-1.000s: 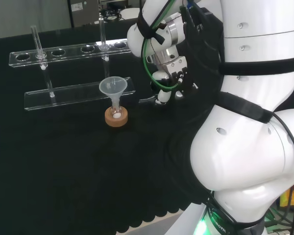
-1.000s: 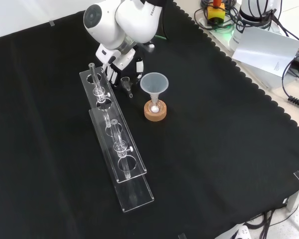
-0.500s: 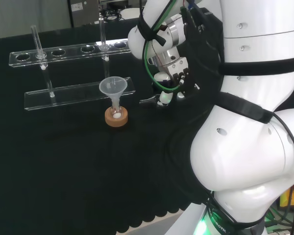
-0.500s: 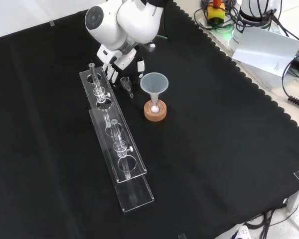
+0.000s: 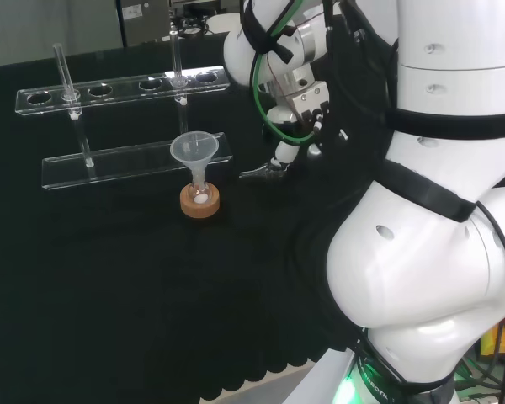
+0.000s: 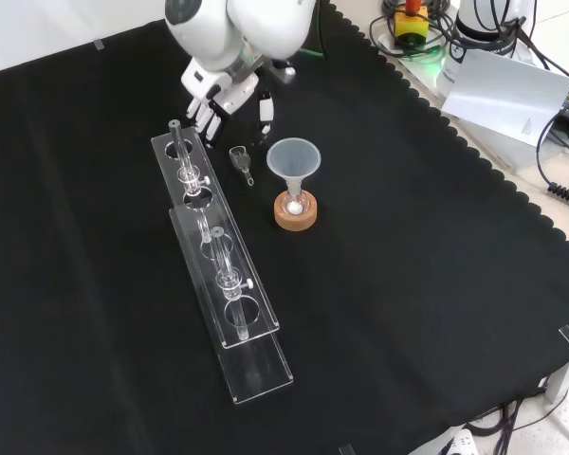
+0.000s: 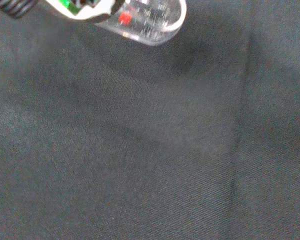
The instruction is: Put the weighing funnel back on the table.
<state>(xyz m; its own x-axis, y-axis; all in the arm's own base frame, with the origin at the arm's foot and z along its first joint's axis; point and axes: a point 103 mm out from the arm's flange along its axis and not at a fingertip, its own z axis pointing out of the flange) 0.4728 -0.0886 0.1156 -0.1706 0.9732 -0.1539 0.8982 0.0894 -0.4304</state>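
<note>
Hand [image 6: 220,93]: released, fingers [image 6: 266,109] relaxed, nothing held
Weighing funnel [image 6: 239,159]: on the cloth [image 6: 408,284] beneath the hand (clear of its fingers)
Funnel [image 6: 293,158]: upright, near the hand

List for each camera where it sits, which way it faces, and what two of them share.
Head view: behind and above the arm's base, looking over the white links at the cloth; hand left of them.
Front view: before the arm, looking down on the cloth; hand enters from the top.
Wrist view: at the wrist, facing cloth; blurred hand part.
Head and front share funnel, rack, weighing funnel.
</note>
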